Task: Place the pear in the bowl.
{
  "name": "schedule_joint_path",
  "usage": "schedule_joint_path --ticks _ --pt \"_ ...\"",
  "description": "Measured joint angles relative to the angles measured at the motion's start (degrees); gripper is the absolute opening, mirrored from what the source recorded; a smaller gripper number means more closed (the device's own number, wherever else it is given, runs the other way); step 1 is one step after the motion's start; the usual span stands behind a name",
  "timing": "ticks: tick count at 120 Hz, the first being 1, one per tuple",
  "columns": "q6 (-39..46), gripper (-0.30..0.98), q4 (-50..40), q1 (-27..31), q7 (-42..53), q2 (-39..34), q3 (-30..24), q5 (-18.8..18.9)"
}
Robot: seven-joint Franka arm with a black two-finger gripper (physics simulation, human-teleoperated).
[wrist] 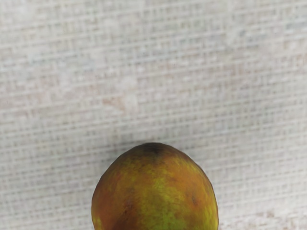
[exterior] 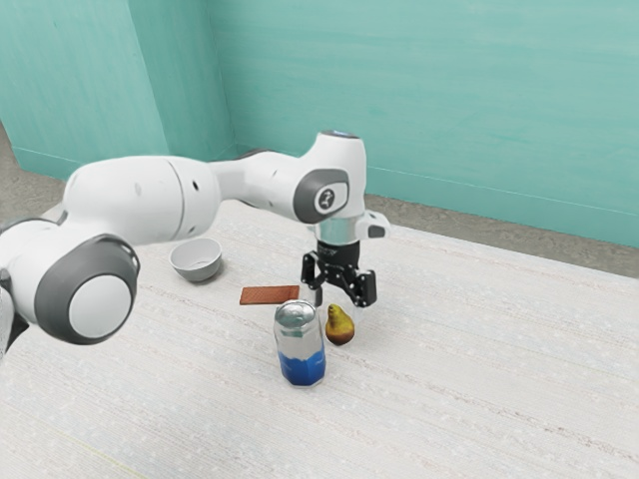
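Observation:
In the exterior view my gripper (exterior: 339,291) is open just above the pear (exterior: 340,326), its two fingers spread apart. The yellow-green and reddish-brown pear rests on the table, its narrow end up. Large at the lower edge of the wrist view, the pear (wrist: 156,191) lies just under my hand. A light grey bowl (exterior: 197,261) stands on the table toward the exterior view's left, with no pear in it.
A silver and blue can (exterior: 302,344) stands close beside the pear, on the exterior view's left of it. Behind the can lies a flat reddish-brown bar (exterior: 269,295). The pale table (exterior: 479,369) extends around them.

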Motion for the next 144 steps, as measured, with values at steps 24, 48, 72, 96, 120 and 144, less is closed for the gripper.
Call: schedule_joint_path --ticks 24,48,72,96,120,144 --pt "0.0 0.69 0.1 0.1 -0.1 1.4 -0.1 0.6" --pt "0.1 0.69 0.2 0.0 -0.2 2.3 -0.1 0.7" --pt "0.4 0.69 0.0 0.3 -0.2 2.7 -0.1 0.7" --pt "0.5 0.69 0.0 0.7 -0.2 2.9 -0.1 0.7" --pt "0.6 0.68 -0.2 0.8 -0.3 3.0 -0.1 0.5" --pt "0.6 0.55 -0.1 0.7 -0.3 2.9 0.0 0.5"
